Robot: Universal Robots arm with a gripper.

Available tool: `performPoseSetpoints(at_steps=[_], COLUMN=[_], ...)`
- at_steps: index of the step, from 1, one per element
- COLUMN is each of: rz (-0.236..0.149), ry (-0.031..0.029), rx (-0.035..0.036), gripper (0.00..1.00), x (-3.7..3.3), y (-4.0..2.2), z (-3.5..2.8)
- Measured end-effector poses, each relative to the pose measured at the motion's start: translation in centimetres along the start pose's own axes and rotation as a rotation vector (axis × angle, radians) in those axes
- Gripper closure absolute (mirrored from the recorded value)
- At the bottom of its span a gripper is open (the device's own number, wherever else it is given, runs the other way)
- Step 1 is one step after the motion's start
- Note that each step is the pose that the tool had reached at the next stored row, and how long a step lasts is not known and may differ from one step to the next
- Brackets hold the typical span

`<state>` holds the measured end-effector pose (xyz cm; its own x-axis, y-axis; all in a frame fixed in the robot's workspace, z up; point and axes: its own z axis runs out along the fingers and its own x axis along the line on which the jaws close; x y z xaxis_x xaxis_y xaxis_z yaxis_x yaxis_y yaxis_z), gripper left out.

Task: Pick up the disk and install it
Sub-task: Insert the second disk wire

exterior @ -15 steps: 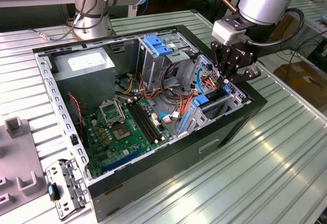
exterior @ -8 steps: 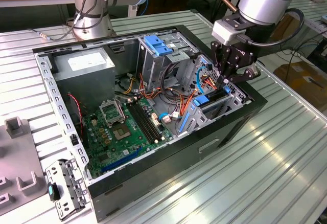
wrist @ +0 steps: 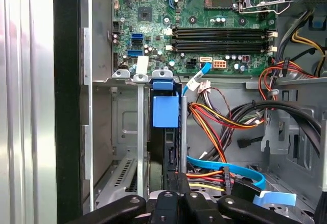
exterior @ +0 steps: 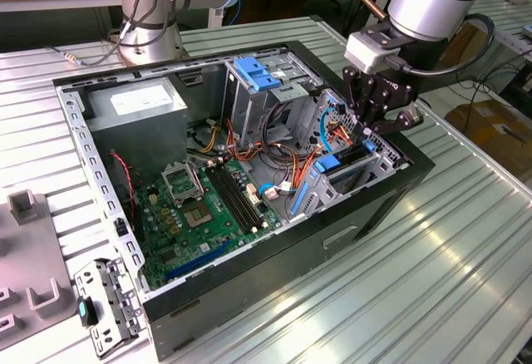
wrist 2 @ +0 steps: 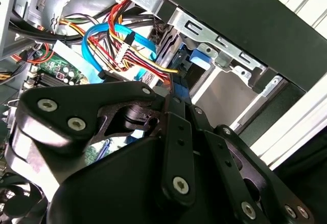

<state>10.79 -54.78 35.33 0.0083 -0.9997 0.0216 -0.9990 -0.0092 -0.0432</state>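
Note:
The disk (exterior: 346,163) stands on edge in a slot of the drive cage (exterior: 378,164), at the corner of the open computer case nearest the exterior view's right. Its dark body (wrist: 171,150) runs down the slot, and its blue plastic rail tab (wrist: 166,109) sits at the far end. My gripper (exterior: 367,135) hangs straight above the cage with its black fingers reaching down onto the disk's near end. In both wrist views the fingers (wrist: 180,182) stand close together on the disk's edge (wrist 2: 180,87).
The case (exterior: 249,297) lies open on a ribbed metal table. Inside it are a green motherboard (exterior: 199,206), a grey power supply (exterior: 137,102), a tall cage with a blue cap (exterior: 253,73), and red, orange and blue cables (exterior: 307,160) beside the bay. Grey fixtures (exterior: 25,297) lie at the exterior view's left.

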Motion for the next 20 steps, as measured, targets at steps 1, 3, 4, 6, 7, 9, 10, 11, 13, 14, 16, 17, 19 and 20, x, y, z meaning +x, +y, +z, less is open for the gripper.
performPoseSetpoints(at_steps=[1, 3, 4, 6, 7, 9, 10, 11, 13, 14, 16, 17, 19, 20], rz=[0.0, 0.0, 0.0, 0.0, 0.0, 0.0, 0.0, 0.0, 0.0, 0.0, 0.0, 0.0, 0.0, 0.0], ry=[-0.0008, -0.0018, -0.0019, -0.0021, -0.002, -0.002, -0.0019, -0.002, -0.0019, -0.002, -0.0021, -0.002, -0.0018, -0.0019], rx=[0.0, 0.0, 0.0, 0.0, 0.0, 0.0, 0.0, 0.0, 0.0, 0.0, 0.0, 0.0001, 0.0, 0.0001], gripper=[0.89, 0.89, 0.89, 0.89, 0.89, 0.89, 0.89, 0.89, 0.89, 0.89, 0.89, 0.89, 0.89, 0.89], x=[0.0, 0.0, 0.0, 0.0, 0.0, 0.0, 0.0, -0.01, -0.01, -0.01, 0.0, -0.01, -0.02, -0.02], y=[0.0, 0.0, 0.0, 0.14, 0.28, 0.58, 0.7, 0.83, 1.52, 1.71, 1.84, 1.85, 1.85, 1.82], z=[0.0, 0.0, 0.0, 0.0, -0.01, -0.02, -0.03, -0.03, -0.06, -0.06, -0.07, -0.07, -0.37, -0.89])
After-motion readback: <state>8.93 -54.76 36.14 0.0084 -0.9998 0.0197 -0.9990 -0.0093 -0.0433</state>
